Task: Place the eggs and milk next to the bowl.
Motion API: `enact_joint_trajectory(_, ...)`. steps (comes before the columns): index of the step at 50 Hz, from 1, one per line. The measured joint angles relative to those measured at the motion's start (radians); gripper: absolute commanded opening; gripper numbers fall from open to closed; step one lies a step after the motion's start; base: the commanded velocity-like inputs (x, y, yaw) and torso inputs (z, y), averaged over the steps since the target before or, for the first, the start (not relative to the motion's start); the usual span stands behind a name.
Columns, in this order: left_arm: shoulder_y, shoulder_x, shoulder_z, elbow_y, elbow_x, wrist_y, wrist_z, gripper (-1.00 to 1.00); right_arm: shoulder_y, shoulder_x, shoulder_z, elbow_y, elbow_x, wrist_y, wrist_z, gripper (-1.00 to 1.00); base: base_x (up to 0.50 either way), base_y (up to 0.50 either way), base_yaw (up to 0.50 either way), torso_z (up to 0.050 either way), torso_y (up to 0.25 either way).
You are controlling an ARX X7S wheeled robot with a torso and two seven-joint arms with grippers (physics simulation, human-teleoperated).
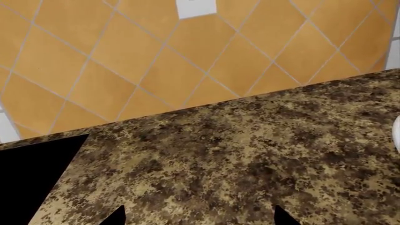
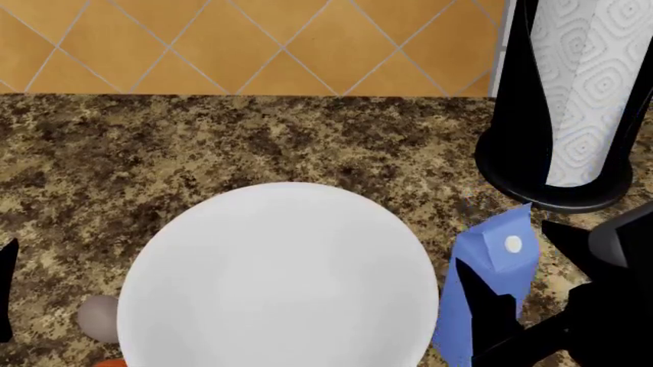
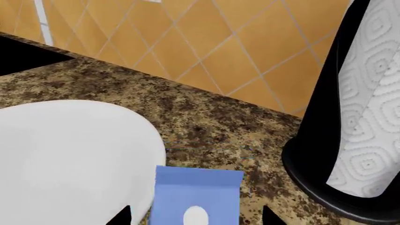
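The large white bowl (image 2: 275,283) sits on the speckled counter, in the middle of the head view. The blue milk carton (image 2: 488,264) with a white cap stands close beside the bowl's right rim. My right gripper (image 3: 196,216) is open, with one fingertip on each side of the carton (image 3: 196,190) and gaps between them. The pale greyish-pink egg (image 2: 99,317) lies at the bowl's left edge. A sliver of the orange-brown egg (image 2: 110,363) shows below it. My left gripper (image 1: 200,216) is open and empty over bare counter, left of the bowl (image 1: 396,133).
A white patterned paper-towel roll (image 2: 586,92) on a black stand (image 2: 531,180) stands at the back right, close behind the carton. An orange tiled wall (image 2: 255,46) backs the counter. A black recess (image 1: 31,173) lies at the counter's far left.
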Motion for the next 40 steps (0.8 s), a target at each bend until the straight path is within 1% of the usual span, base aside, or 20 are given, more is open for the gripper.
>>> enact_joint_trajectory(22, 0.001, 0.000, 0.000, 0.000, 0.001, 0.003, 0.000, 1.00, -0.007, 0.006, 0.022, -0.014, 0.007, -0.007, 0.000, 1.00, 0.00, 0.00, 0.00, 0.000, 0.000)
enact_joint_trajectory(40, 0.005, 0.004, -0.005, -0.001, 0.003, 0.014, -0.001, 1.00, 0.088, 0.031, 0.054, -0.057, 0.098, 0.052, 0.040, 1.00, 0.00, 0.00, 0.00, 0.000, 0.000)
